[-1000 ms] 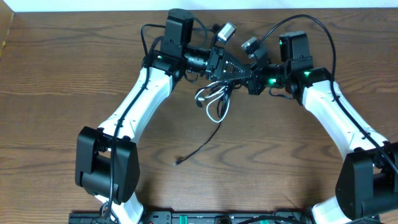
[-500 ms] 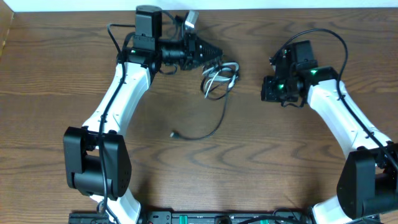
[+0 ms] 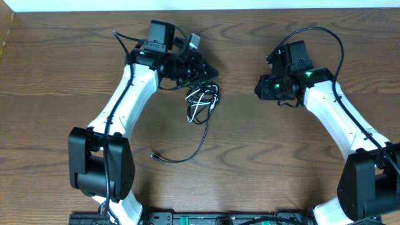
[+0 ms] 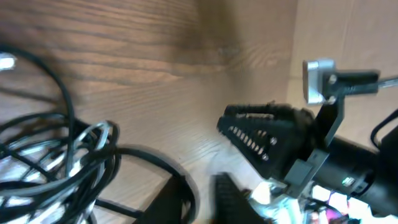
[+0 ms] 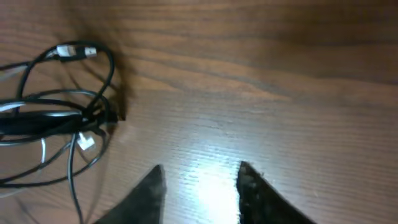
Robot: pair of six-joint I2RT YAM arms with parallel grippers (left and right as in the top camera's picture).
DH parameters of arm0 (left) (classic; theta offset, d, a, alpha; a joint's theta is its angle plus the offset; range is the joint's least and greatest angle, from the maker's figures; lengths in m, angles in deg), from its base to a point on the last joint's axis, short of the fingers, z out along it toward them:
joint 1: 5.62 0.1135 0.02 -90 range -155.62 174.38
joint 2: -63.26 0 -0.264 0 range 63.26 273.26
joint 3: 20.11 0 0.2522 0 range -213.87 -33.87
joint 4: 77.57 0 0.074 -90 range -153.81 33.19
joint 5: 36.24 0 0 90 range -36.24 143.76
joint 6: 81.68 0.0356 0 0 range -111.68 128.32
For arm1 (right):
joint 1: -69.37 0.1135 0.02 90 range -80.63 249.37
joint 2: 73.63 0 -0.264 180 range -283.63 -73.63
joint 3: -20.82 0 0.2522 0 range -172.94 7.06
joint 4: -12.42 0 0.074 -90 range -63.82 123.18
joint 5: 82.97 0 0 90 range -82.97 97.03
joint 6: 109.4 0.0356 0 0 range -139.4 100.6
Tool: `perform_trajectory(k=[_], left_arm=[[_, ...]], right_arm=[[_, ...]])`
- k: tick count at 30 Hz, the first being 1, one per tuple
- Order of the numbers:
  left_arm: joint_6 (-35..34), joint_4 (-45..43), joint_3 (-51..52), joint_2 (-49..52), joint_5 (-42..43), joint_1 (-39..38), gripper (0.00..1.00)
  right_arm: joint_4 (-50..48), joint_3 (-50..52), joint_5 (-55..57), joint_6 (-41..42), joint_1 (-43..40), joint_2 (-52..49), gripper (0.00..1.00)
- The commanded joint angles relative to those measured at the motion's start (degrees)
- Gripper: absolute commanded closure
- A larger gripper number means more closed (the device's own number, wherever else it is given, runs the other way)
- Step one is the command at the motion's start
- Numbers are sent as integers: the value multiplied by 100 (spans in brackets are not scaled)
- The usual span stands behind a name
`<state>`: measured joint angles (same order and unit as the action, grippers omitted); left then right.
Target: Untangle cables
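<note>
Right gripper (image 5: 200,169): my jaws spread, bare wood between them. Left gripper (image 3: 210,74): tips blurred and cut off at the frame edge; spread or pinching, I cannot tell. Cables (image 3: 201,103): black-and-white tangle hanging from the left gripper, above the brown wood table (image 3: 281,162). One black tail trails off to a plug (image 3: 154,155). White strip (image 3: 250,4) beyond the far edge.

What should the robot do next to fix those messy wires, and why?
I'd guess: slide the right hand over to the cables and pinch one loop. They hang bunched in a knot from the left hand, and the right hand is open, empty and apart from them.
</note>
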<state>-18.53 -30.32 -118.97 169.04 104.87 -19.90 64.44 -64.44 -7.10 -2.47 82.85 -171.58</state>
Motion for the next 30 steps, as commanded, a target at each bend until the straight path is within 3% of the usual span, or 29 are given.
perform_trajectory(k=[1,4,8,11,13,22,26,30], left_arm=[[417,-74,-46,-13,-83,-247,63],[863,-144,-90,-13,-85,-321,48],[905,-68,-461,-72,-85,-76,33],[986,90,-671,-203,-133,105,29],[1399,365,-767,-437,-597,120,27],[1969,1725,-761,-820,-2387,70,27],[2339,2256,-662,-704,-2579,70,27],[2223,2181,-396,-608,-2627,-28,29]], right_arm=[[-59,-9,-190,17,-238,109,60],[-127,-7,-459,-74,-378,109,57],[-199,-7,-723,-376,-404,109,49],[-201,-7,-721,-376,-407,109,46],[-227,-7,-719,-452,-407,109,40],[-227,-7,-706,-527,-393,109,40],[-254,-7,-706,-525,-345,109,40],[-345,-7,-680,-527,-278,109,40]])
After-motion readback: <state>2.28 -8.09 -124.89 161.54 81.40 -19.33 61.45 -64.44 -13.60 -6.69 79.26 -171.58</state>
